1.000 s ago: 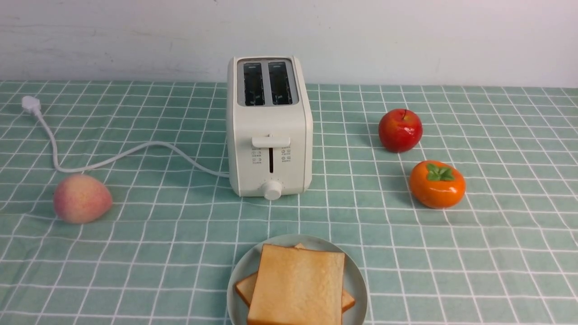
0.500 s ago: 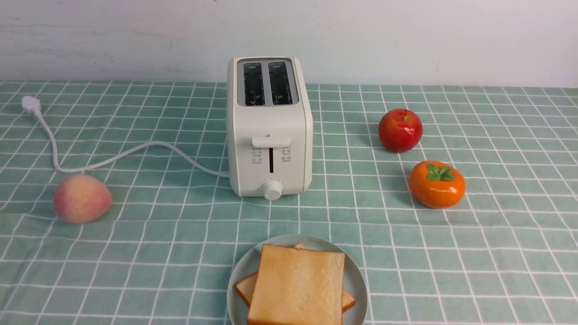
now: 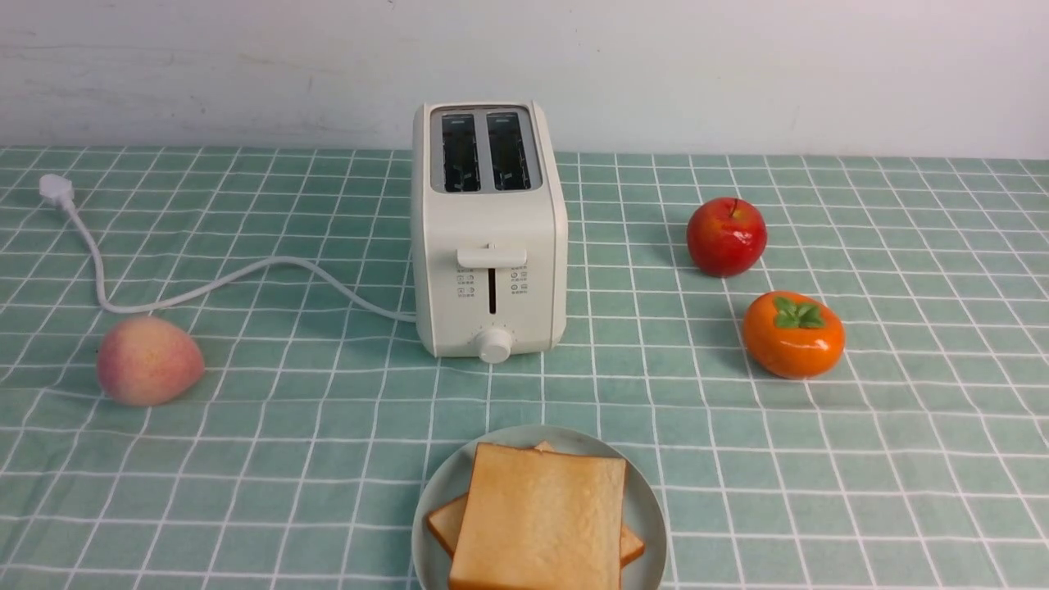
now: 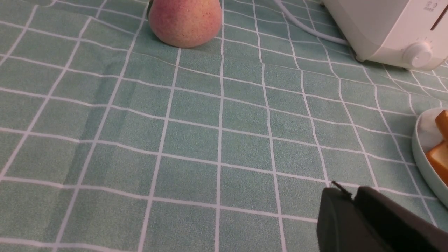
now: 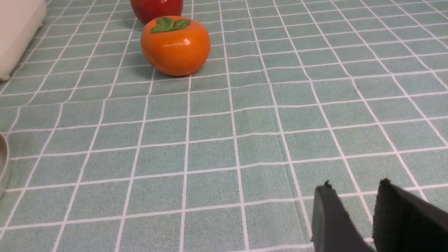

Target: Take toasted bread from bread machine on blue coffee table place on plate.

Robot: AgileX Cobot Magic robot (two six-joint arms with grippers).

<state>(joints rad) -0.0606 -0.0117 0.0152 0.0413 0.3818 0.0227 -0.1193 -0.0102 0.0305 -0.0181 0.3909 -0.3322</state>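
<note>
Two slices of toasted bread lie stacked on the pale plate at the near edge of the blue coffee table. Behind it the cream bread machine stands with both slots dark and empty. Neither arm shows in the front view. In the left wrist view my left gripper hovers low over bare cloth, its jaws together and empty, with the plate's rim and a corner of bread off to one side. My right gripper stands slightly open over the cloth with nothing between its fingers.
A peach lies left of the bread machine, near its white cord and plug. A red apple and an orange persimmon sit to the right. A white wall backs the table.
</note>
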